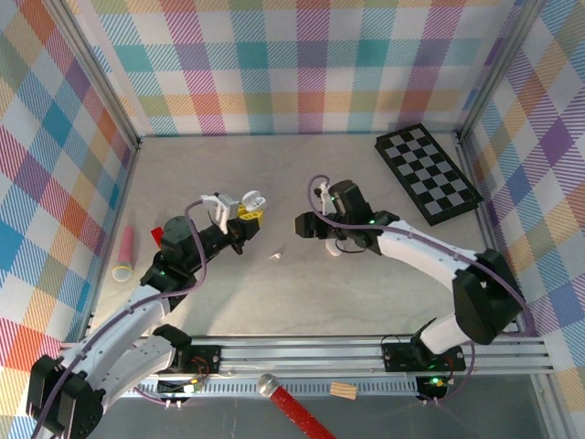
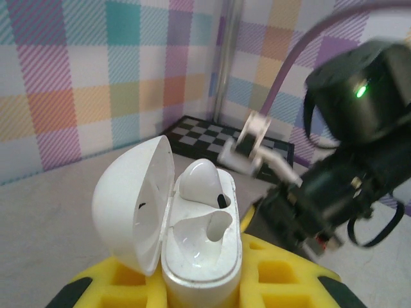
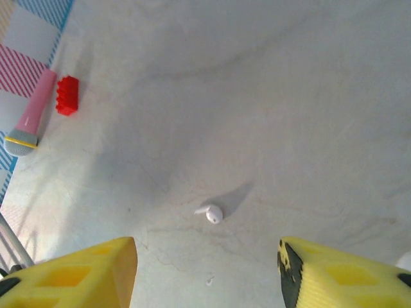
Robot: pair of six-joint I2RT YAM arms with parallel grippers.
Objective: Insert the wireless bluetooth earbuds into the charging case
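Observation:
The white charging case stands with its lid swung open to the left, and my left gripper is shut on its lower body between yellow fingers. One white earbud sits in the far slot, while the near slot is bare. From above, the case is held up left of centre by the left gripper. A second white earbud lies loose on the table. My right gripper hovers over it, open, with nothing between its yellow fingers. Seen from above, the right gripper is just right of that bud.
A black-and-white chessboard lies at the back right. A pink microphone and a red block rest by the left wall. A red microphone and a small wooden block lie beyond the front rail. Plaid walls enclose the table.

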